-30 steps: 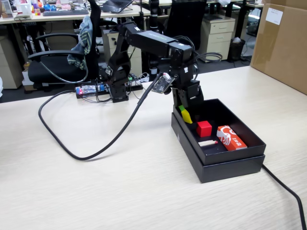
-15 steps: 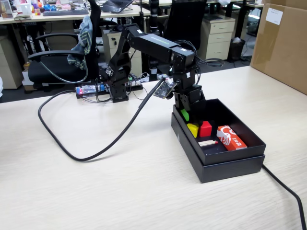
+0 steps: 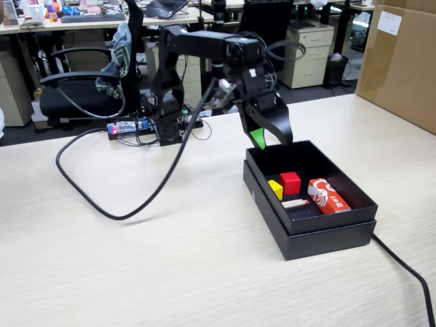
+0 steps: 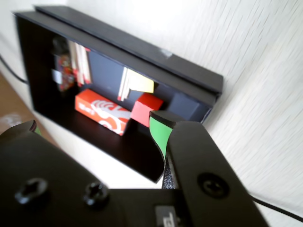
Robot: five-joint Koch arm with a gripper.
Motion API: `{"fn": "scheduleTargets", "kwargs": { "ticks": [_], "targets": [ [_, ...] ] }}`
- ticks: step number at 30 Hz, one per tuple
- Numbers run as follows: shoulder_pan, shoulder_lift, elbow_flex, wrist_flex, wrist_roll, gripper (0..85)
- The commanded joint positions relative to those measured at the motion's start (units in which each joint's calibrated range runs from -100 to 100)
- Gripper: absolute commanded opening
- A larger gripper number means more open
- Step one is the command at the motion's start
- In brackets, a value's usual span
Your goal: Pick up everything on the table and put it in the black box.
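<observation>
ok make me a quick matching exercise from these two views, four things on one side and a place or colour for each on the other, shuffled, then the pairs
Things
1. red cube
2. yellow block
3. orange-red packet
4. gripper

Places and colours
A. lies against the box's right wall in the fixed view, white swirl print on it
B. above the black box, at its far-left corner in the fixed view, green pads on the jaws
C. inside the box, just left of the red cube in the fixed view
D. inside the box, between the yellow block and the packet

Pairs: 1-D, 2-C, 3-A, 4-B
</observation>
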Motion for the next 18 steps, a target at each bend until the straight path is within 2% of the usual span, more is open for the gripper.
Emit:
{"fn": "scheduleTargets", "kwargs": {
  "ticks": [1,5,7,10,18],
  "targets": [
    [-1.6,-12.3,0.0,0.1,-2.1,46.8],
    [-4.1,-24.0,-5.5,1.5,-4.7,46.8],
    [-7.5,-36.6,-12.9,2.3,-6.9,47.9],
    [-10.2,-45.2,-19.0,3.6,-8.3,48.0],
    [-14.7,-66.2,-41.3,4.6,-9.3,49.6]
  ]
}}
